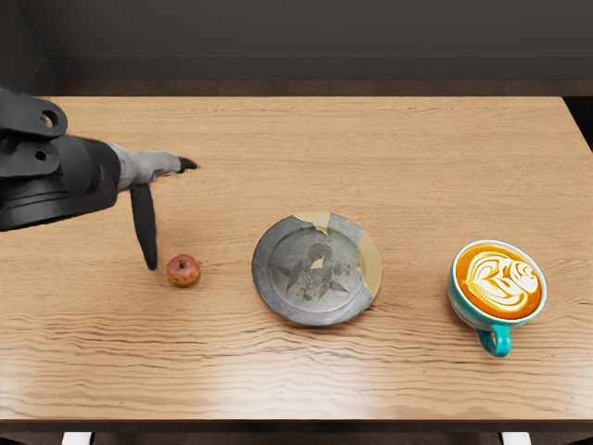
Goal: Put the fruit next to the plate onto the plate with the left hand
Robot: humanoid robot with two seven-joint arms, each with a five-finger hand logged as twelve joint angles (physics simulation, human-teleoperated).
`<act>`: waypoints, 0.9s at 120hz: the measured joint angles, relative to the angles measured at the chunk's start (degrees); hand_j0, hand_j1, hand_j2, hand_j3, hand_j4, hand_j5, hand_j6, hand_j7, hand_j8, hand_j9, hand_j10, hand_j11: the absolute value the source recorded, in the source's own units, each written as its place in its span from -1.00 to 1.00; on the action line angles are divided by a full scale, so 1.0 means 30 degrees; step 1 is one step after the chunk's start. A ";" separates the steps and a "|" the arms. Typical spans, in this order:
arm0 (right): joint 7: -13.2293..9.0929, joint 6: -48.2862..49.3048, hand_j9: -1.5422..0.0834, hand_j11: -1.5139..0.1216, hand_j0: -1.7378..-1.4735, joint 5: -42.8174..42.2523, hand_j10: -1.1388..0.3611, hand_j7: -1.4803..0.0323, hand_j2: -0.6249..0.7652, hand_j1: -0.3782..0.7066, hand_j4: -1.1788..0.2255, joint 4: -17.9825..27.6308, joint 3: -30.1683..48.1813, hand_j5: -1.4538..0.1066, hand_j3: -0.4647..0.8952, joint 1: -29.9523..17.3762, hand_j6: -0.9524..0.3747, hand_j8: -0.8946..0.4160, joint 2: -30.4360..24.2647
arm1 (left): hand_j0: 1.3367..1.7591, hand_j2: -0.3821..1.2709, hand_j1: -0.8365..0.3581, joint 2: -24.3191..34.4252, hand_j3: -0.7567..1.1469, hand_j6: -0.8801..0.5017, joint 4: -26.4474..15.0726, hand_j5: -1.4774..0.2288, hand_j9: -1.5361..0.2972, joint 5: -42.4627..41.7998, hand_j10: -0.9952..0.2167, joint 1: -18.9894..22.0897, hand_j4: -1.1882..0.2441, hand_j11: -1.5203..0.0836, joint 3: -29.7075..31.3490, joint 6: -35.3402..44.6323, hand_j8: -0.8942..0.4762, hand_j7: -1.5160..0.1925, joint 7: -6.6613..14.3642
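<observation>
Fruit, small and reddish, lying on the wooden table near the grey plate, left hand just beside it, fingers spread and empty.

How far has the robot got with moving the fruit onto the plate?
Done: nothing placed; the plate holds no fruit. In hand: the left hand, open, hangs just left of the fruit, not gripping it. Left: grasp, carry, set down.
</observation>
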 joint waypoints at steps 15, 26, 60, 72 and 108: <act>0.0000 -0.0002 0.87 0.83 -0.40 0.0000 0.50 0.93 -0.11 -0.91 0.66 -0.0003 0.0000 0.84 -0.32 -0.0001 0.41 0.34 0.0000 | 0.52 -0.54 0.98 -0.1642 -0.20 0.27 -0.0004 0.73 0.67 0.0023 0.64 -0.0251 0.66 0.89 0.0783 0.1254 0.30 0.77 0.0146; 0.0004 -0.0002 0.87 0.83 -0.40 0.0000 0.50 0.93 -0.11 -0.91 0.66 -0.0002 0.0000 0.84 -0.32 -0.0002 0.41 0.34 0.0000 | 0.52 -0.54 0.98 -0.2050 -0.20 0.27 0.0000 0.73 0.68 0.0023 0.64 -0.0577 0.66 0.90 0.1060 0.1395 0.30 0.77 0.0311; 0.0002 -0.0002 0.87 0.83 -0.40 0.0000 0.50 0.93 -0.11 -0.91 0.66 -0.0002 0.0000 0.84 -0.32 0.0001 0.41 0.34 0.0000 | 0.52 -0.54 0.98 -0.2294 -0.20 0.27 0.0023 0.73 0.68 0.0127 0.64 -0.0730 0.66 0.90 0.1238 0.0057 0.30 0.77 0.0176; 0.0004 -0.0002 0.87 0.83 -0.40 0.0000 0.50 0.93 -0.11 -0.91 0.66 -0.0004 0.0000 0.84 -0.32 -0.0002 0.41 0.34 0.0000 | 0.52 -0.54 0.98 -0.2416 -0.20 0.27 0.0024 0.73 0.68 0.0167 0.64 -0.0614 0.66 0.90 0.1251 0.0016 0.30 0.77 0.0139; 0.0003 -0.0002 0.87 0.83 -0.40 0.0000 0.50 0.93 -0.11 -0.91 0.66 -0.0008 0.0000 0.84 -0.32 -0.0001 0.41 0.34 0.0000 | 0.52 -0.54 0.98 -0.3845 -0.20 0.27 0.0024 0.73 0.67 0.0587 0.64 0.0228 0.66 0.89 0.1272 0.1844 0.30 0.77 0.0184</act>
